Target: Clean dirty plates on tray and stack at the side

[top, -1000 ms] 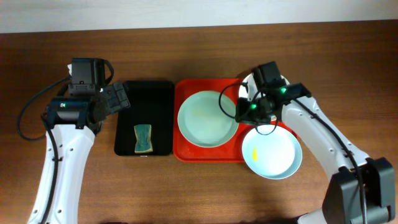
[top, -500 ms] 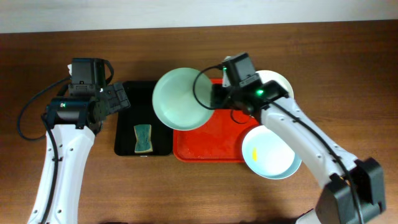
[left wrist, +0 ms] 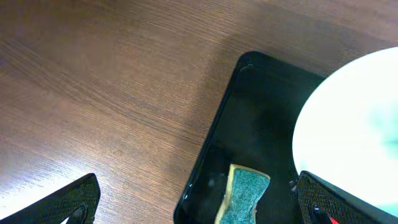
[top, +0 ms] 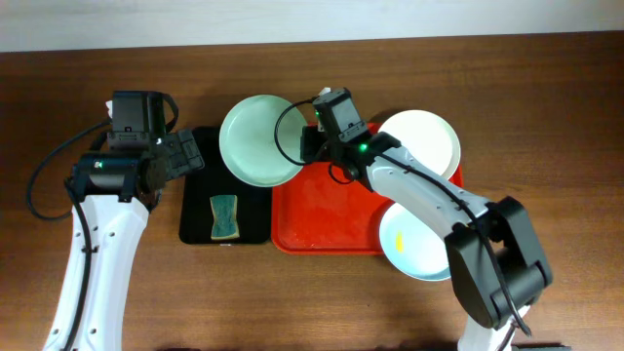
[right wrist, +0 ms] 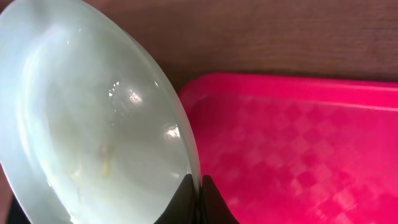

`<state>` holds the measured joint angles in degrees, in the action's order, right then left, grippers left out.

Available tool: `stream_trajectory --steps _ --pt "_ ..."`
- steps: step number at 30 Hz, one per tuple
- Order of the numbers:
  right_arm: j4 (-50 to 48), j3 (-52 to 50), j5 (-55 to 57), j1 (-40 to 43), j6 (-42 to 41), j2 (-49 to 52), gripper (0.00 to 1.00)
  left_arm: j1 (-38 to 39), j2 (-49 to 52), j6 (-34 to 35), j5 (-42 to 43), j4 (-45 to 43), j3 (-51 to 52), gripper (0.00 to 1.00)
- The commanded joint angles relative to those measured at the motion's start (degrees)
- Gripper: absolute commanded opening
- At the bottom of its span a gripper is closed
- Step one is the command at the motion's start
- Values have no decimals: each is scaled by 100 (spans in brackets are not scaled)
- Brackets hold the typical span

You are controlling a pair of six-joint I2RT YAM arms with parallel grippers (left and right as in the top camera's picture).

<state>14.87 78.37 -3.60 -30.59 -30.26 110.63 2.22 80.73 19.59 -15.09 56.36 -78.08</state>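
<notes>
Our right tool (right wrist: 200, 186), pinching the pale green plate (top: 255, 151), has swung it off the red tray (top: 312, 214) toward upper left, ready for scrubbing.

Looking straight down from overhead, covering worktop (top: 546, 78). Peering from left wrist at black tray (left wrist: 249, 124); hugging pale green plate (right wrist: 93, 124) from right wrist; sharing plate across all views.

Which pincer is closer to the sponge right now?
Left. The left pincer is by the black tray's corner, up-left of the sponge in the overhead view. The right pincer is farther, past that tray's right side, shut on the green plate's rim.
</notes>
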Motion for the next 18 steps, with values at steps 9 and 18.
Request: stream_trajectory --steps 9,18 --pt "-859 109 2070 -673 1440 111 4 -15 13 96 -79 -4 15 99" --pt "-975 376 2553 -914 2516 -210 4 -15 13 96 -79 -2 15 99"
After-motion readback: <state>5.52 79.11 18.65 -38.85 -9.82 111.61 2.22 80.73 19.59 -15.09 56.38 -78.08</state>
